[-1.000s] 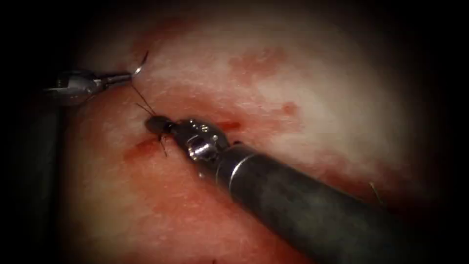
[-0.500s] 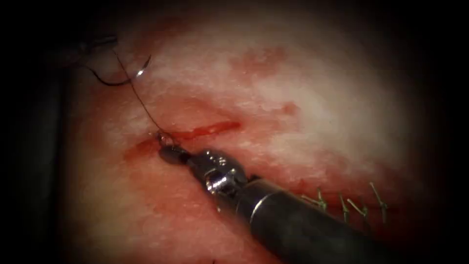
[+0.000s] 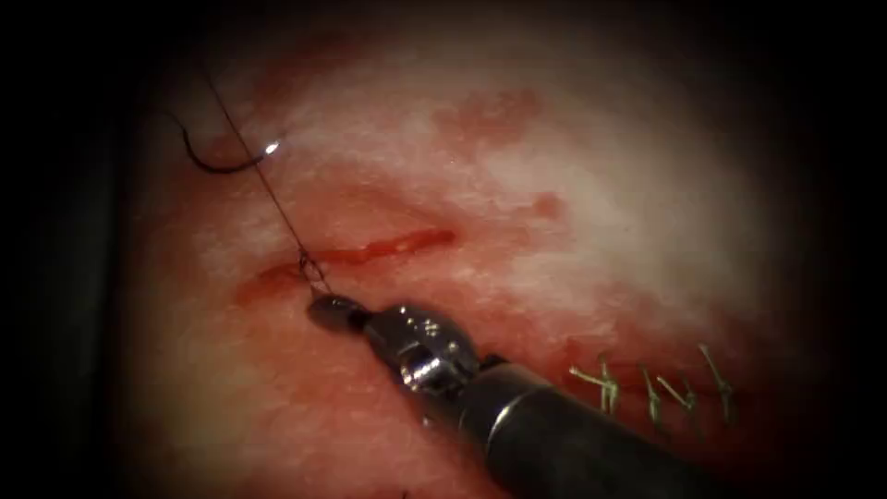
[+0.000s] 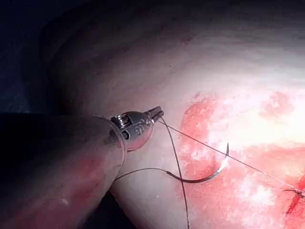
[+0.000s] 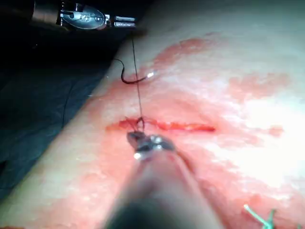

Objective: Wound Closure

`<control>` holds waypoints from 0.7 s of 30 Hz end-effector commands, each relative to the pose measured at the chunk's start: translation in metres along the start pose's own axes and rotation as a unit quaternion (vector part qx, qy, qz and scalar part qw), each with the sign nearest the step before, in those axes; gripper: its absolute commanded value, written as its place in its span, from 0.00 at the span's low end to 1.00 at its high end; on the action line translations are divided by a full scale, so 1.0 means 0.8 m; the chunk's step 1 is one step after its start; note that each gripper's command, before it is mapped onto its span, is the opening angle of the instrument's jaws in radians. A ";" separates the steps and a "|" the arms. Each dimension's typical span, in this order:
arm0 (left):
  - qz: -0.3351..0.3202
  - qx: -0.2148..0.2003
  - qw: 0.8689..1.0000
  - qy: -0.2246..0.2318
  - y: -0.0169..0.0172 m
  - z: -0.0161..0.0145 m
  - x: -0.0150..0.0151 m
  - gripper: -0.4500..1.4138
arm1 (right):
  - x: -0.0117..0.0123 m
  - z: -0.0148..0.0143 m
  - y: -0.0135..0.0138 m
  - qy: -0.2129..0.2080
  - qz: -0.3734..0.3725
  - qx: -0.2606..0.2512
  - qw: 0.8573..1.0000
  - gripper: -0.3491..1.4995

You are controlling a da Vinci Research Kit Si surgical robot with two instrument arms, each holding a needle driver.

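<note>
The cut [image 3: 388,245] is a short red line across the tissue [image 3: 554,185]. My right tool [image 3: 325,310] comes in from the lower right, just below the cut's left end. Its jaws are shut on the thread beside a small knot [image 3: 309,268]. From the knot the thread [image 3: 259,171] runs taut up and to the left. The left tool [image 4: 158,113] is shut on the thread's far part, away from the tissue's left edge. The curved needle [image 3: 222,164] lies loose on the tissue left of the cut, held by neither tool and not in the tissue.
Several finished stitches with pale green cut ends [image 3: 647,383] stand in a row at the lower right beside my right tool's shaft [image 3: 573,444]. Red fluid [image 3: 490,115] stains the tissue above the cut. The tissue's left edge [image 5: 90,105] drops to dark cloth.
The left tool, which had the needle at its jaws, drew up and left out of the endoscope view, and the needle now lies loose. My right tool backed down-right, and the thread drew taut.
</note>
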 end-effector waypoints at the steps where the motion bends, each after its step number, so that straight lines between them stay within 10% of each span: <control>1: 0.000 0.003 1.000 -0.001 -0.0005 0.0011 -0.0006 0.00 | -0.0001 0.0008 -0.0003 0.000 -0.001 0.002 1.000 0.00; 21: 0.011 0.049 0.997 -0.053 -0.0069 0.0033 -0.0086 0.00 | -0.0019 0.0005 -0.0006 0.009 -0.018 0.016 1.000 0.00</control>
